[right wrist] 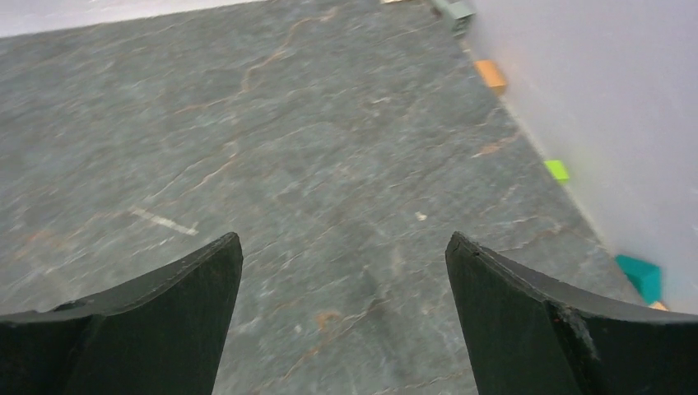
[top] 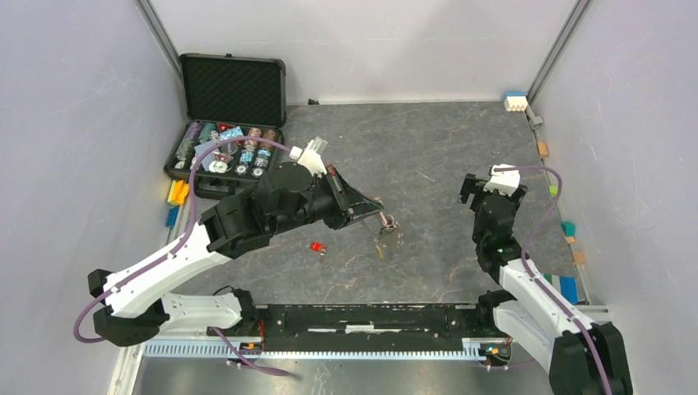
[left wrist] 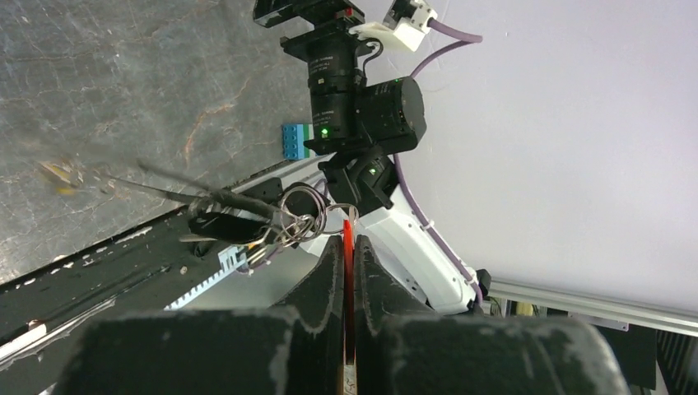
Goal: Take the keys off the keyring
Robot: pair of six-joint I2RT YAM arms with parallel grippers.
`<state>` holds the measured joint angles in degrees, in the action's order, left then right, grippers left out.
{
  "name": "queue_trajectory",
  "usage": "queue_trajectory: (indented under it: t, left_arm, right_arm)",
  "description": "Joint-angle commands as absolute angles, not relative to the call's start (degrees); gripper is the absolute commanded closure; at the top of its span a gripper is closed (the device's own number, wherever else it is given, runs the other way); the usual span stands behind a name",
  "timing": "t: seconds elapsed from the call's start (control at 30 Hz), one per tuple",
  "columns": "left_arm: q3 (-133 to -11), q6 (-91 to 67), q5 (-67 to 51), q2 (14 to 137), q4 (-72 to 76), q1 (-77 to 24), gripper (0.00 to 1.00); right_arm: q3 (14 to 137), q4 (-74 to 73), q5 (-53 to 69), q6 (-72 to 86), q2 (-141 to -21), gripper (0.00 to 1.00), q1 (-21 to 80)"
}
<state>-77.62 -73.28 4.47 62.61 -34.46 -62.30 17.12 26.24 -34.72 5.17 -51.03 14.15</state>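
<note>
Red sliver pinched flat between the closed fingers of your left gripper (left wrist: 347, 243) reads as a red-headed key (left wrist: 348, 230), though it is hard to be sure. The keyring (left wrist: 224, 220) and its silver rings (left wrist: 298, 216) hang from it in the air over mid-table. Step in hand, as I judge it: working that key off its ring. A loose red key (top: 318, 246) lies on the table and a yellow key (top: 379, 250) swings from the bunch, so part looks done. Your right gripper (right wrist: 342, 239) stands wide and empty, well apart on the right over bare table. Next move likely calls for bringing it left to catch the strap or a ring and pull against the pinch. Nothing blocks that path: the poker chip case (top: 233, 90) sits far left and the green block (right wrist: 556, 169) is by the right wall. The rings overlap, so pick carefully.
</note>
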Motion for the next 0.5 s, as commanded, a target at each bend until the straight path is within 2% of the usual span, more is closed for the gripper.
queue_trajectory:
  t: [0.0,0.27,0.37,0.47]
  left_arm:
    - [-79.86,-72.12,2.6,62.25,-29.99,-61.94,0.98]
    - [-79.88,-71.52,2.38,62.07,-29.27,-61.87,0.98]
    - [-80.2,-70.05,1.23,62.39,-29.08,-61.57,0.98]
    - [-80.13,-69.79,0.28,62.63,-28.81,-61.48,0.98]
  right_arm:
    - [21.63,8.89,-20.18,9.19,-46.52,0.02,14.24]
    - [23.14,9.28,6.86,4.51,-39.13,0.05,14.24]
    - [21.43,16.37,19.26,7.0,-35.01,0.08,14.23]
    - [17.94,26.44,25.51,11.15,-30.62,0.1,14.19]
